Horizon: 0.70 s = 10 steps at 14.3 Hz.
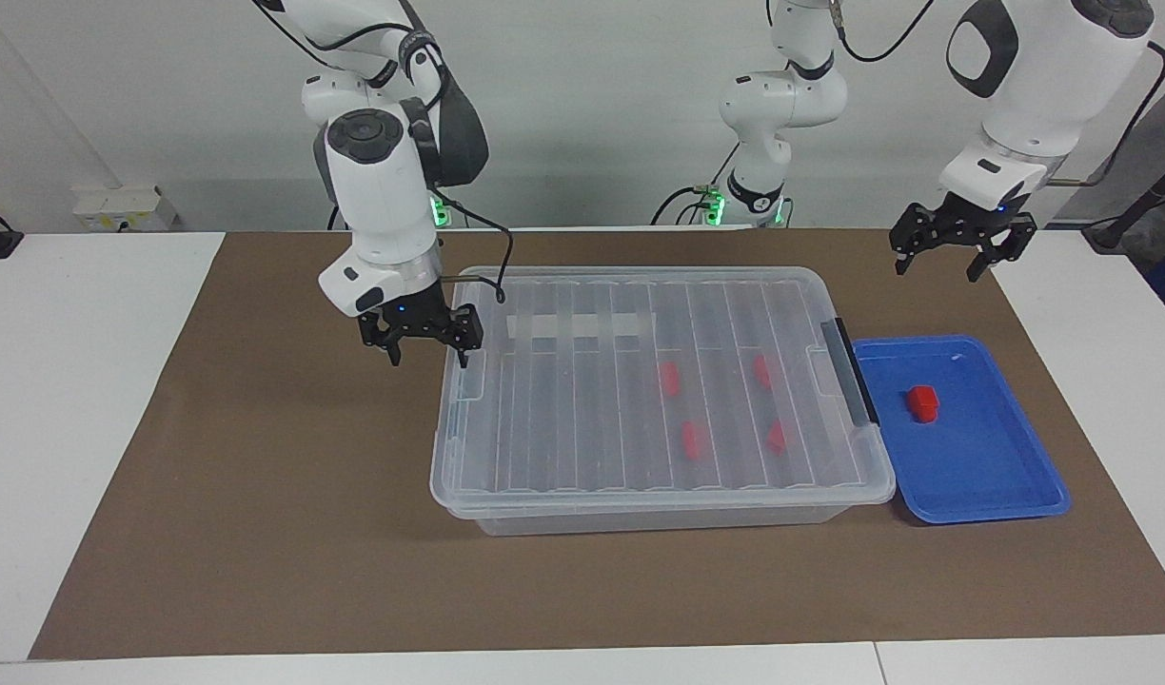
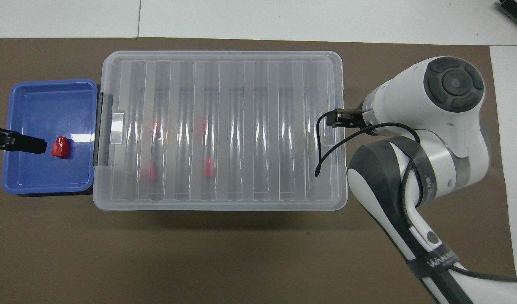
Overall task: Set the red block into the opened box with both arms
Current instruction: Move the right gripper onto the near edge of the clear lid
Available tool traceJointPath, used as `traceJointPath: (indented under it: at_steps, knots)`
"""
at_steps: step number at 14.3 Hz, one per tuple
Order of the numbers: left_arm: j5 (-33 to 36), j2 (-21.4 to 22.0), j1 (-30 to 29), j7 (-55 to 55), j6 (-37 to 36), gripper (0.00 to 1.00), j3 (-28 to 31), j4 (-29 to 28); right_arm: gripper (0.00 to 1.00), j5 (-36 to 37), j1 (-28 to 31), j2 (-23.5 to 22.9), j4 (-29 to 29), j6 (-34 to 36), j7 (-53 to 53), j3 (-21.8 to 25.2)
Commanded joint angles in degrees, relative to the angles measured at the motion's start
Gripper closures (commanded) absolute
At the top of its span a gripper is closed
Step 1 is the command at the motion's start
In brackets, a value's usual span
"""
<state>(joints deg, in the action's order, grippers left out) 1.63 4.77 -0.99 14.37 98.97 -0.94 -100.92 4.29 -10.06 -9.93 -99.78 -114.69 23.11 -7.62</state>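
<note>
The red block (image 1: pixel 922 402) lies in the blue tray (image 1: pixel 982 495), which sits just beside the box (image 1: pixel 659 495) at the left arm's end of the table; the box's lid is on. The right gripper (image 1: pixel 428 360), fingers spread and empty, hangs over the box's edge at the right arm's end, perhaps not touching it. The left gripper (image 1: pixel 941 266) waits open and empty above the mat (image 1: pixel 259 533), near the tray.

R arm (image 1: pixel 383 190) bent steeply down, jaws apart; L arm (image 1: pixel 1039 76) raised, waiting, jaws apart.
</note>
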Motion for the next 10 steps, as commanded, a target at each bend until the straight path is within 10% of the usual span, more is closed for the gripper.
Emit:
traceJointPath:
  at_steps: [1, 10]
  knots:
    - [-0.7, 1.3, 0.0, -0.4, -0.4, 0.00, 0.2, -1.3, 0.00, 1.6, -1.2, 1.0, -3.2, -1.5, 1.6, 0.0]
    - [-0.7, 1.3, 0.0, -0.4, -0.4, 0.00, 0.2, -1.2, 0.00, 3.5, 2.0, 2.0, -4.9, 0.1, -5.8, 0.0]
